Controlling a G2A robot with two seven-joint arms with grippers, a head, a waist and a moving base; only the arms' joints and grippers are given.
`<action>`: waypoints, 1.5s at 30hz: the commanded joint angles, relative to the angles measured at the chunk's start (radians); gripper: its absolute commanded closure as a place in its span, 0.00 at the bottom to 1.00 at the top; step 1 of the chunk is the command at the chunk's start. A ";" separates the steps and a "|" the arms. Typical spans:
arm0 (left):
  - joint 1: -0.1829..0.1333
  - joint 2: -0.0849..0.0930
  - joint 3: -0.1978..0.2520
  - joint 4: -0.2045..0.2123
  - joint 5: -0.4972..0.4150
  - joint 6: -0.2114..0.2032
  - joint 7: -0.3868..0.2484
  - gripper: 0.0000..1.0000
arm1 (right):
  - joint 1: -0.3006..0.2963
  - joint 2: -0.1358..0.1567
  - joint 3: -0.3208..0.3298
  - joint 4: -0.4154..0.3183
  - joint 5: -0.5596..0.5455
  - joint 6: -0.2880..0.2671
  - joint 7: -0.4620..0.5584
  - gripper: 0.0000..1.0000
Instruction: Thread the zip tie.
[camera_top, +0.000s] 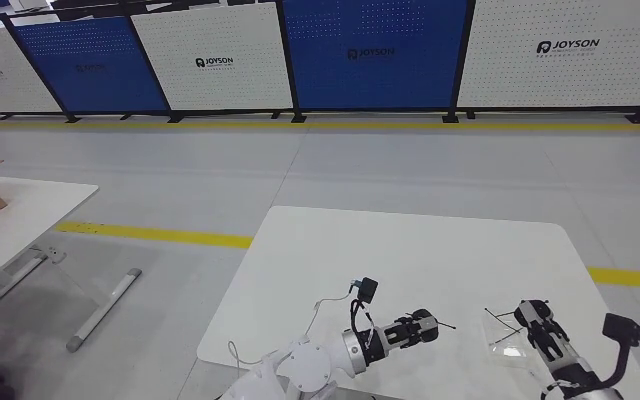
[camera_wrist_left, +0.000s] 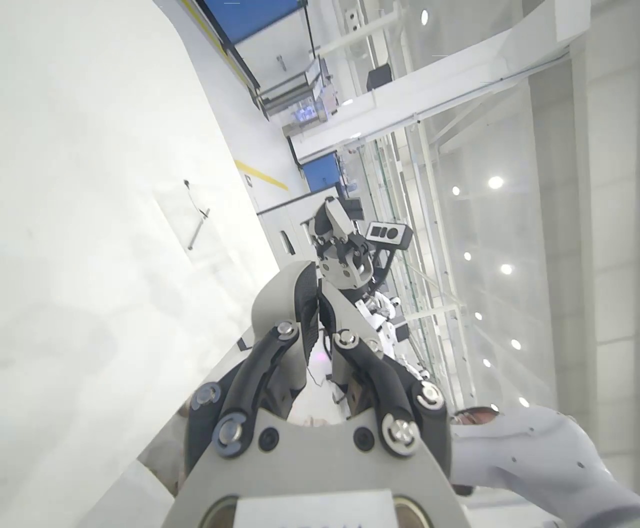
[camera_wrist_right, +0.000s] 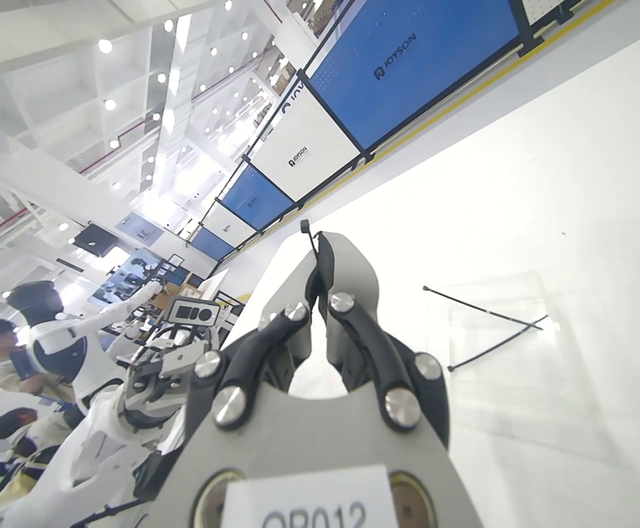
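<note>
Factory hall: pegboard partitions, floor lines

The left claw, lower centre, has its fingers pressed together; the right claw, lower right, pinches a thin black plastic zip tie.

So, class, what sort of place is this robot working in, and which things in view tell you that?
Probably a factory or robotics test hall: blue and white pegboard partitions fence the bay, a yellow line marks the grey floor, and rows of ceiling lights sit high overhead.
</note>
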 joint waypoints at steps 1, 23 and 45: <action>-0.020 -0.008 0.015 0.023 0.042 0.013 0.053 1.00 | 0.000 0.000 0.000 0.000 0.000 0.000 0.000 1.00; -0.032 -0.019 0.041 0.038 0.016 0.006 0.049 1.00 | -0.040 -0.012 -0.034 0.080 -0.019 -0.202 -0.100 1.00; -0.032 -0.026 0.051 0.044 0.092 0.031 0.134 1.00 | -0.057 -0.012 -0.030 0.069 -0.016 -0.213 -0.080 1.00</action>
